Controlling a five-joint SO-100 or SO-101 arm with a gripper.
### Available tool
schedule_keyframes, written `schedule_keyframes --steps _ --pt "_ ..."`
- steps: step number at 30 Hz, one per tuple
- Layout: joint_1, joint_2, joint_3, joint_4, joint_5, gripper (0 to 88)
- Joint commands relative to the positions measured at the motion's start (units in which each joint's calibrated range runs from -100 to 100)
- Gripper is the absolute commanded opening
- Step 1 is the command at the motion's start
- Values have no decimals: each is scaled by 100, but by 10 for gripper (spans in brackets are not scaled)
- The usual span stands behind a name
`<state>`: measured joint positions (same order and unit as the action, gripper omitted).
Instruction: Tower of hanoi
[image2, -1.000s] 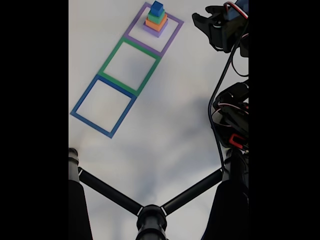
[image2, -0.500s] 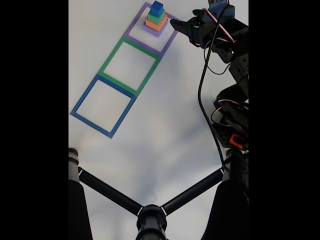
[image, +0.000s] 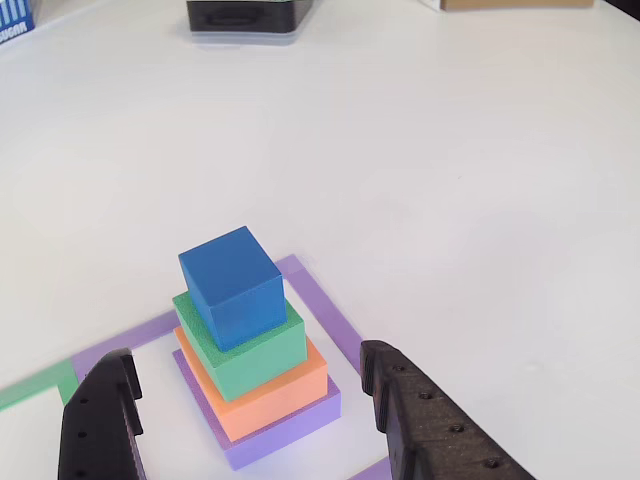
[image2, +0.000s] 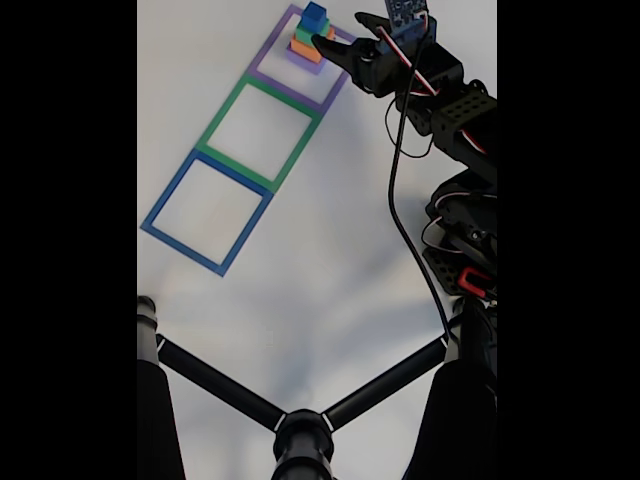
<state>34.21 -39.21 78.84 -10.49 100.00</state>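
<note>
- Block tower (image: 250, 350), four tiers: blue cube (image: 232, 286) atop green (image: 255, 355), orange (image: 275, 395), purple slabs; upright, lower centre of other view.
- Purple square outline (image2: 305, 62), top of fixed view, encloses tower.

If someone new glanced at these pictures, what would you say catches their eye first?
Most striking is the stepped stack of four foam blocks, with the blue cube on top of green, orange and purple slabs, standing inside the purple taped square at the far end of the white table. The open black gripper flanks it on both sides. In the fixed view, green and blue squares lie beside it.
</note>
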Motion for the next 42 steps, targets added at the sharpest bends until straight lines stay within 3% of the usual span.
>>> schedule_keyframes --steps 1,13,42 --pt "-123 179 -219 -348 0 251" --pt "-176 1637 -1282 -922 0 251" --pt "-451 2607 -1682 -1562 0 208"
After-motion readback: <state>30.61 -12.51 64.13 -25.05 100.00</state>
